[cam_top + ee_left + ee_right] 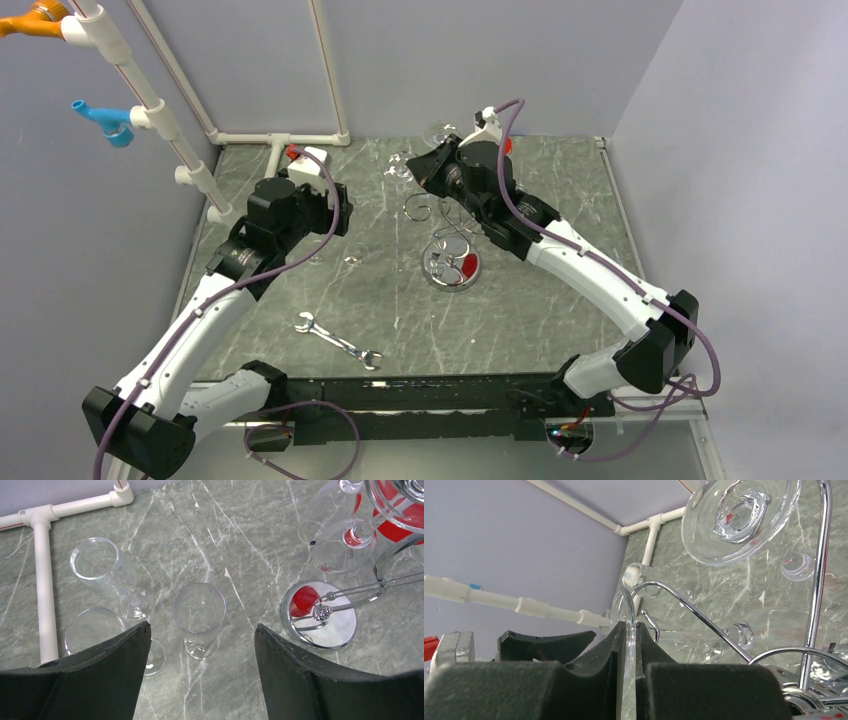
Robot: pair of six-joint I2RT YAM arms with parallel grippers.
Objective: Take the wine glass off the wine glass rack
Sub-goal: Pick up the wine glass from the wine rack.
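Observation:
The chrome wine glass rack [452, 266] stands mid-table, its curled wire arms spreading above the round base. It also shows in the left wrist view [320, 615] and the right wrist view [819, 580]. My right gripper [422, 168] is raised at the rack's far left side. Its fingers [619, 645] are shut on the thin foot of a clear wine glass [628, 615], close to a curled arm end. Another glass [741, 517] hangs from the rack, foot up. My left gripper [202, 627] is open and empty above the table, left of the rack.
Three clear glasses stand on the table under the left gripper [199, 610] [97, 565] [92, 630]. A silver wrench [338, 342] lies near the front. White PVC pipe [280, 140] runs along the back left. Grey walls close in the sides.

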